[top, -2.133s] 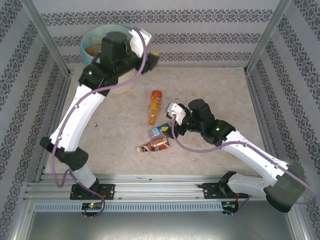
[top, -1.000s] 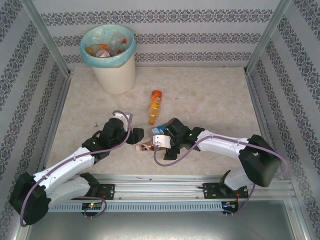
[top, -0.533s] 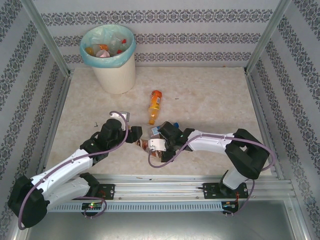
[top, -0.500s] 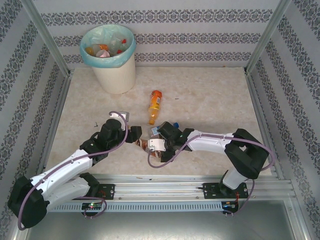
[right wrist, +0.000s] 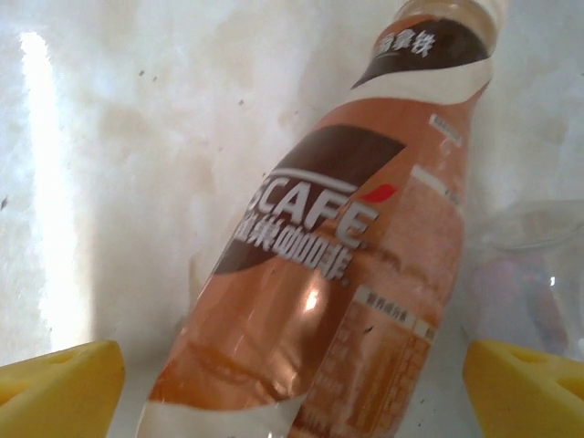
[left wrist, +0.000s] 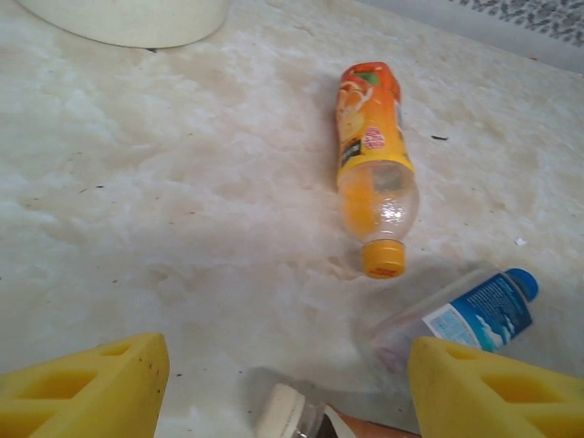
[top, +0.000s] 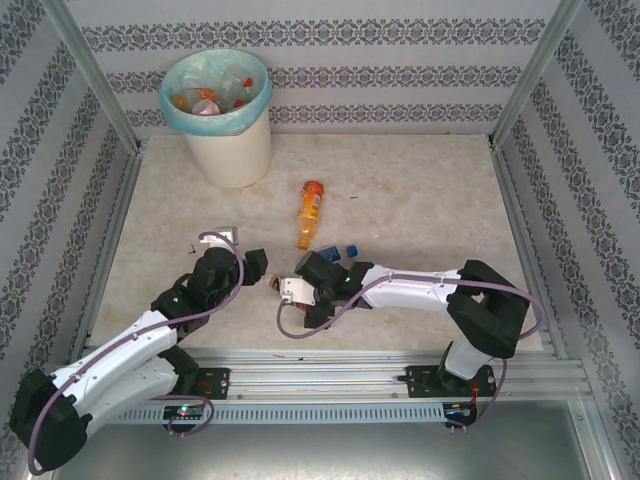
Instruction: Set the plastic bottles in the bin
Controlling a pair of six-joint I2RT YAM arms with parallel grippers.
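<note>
Some bottles already in round cream bin with turquoise liner, bench far-left corner; orange plastic bottle, blue-labelled clear bottle, brown coffee bottle not yet binned, mid-bench toward near edge; right hand wide open astride brown one; left hand open, empty.

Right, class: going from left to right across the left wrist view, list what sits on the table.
The cream-white round bin at the top → white bottle cap at the bottom edge → orange plastic bottle → clear plastic bottle with blue label.
</note>
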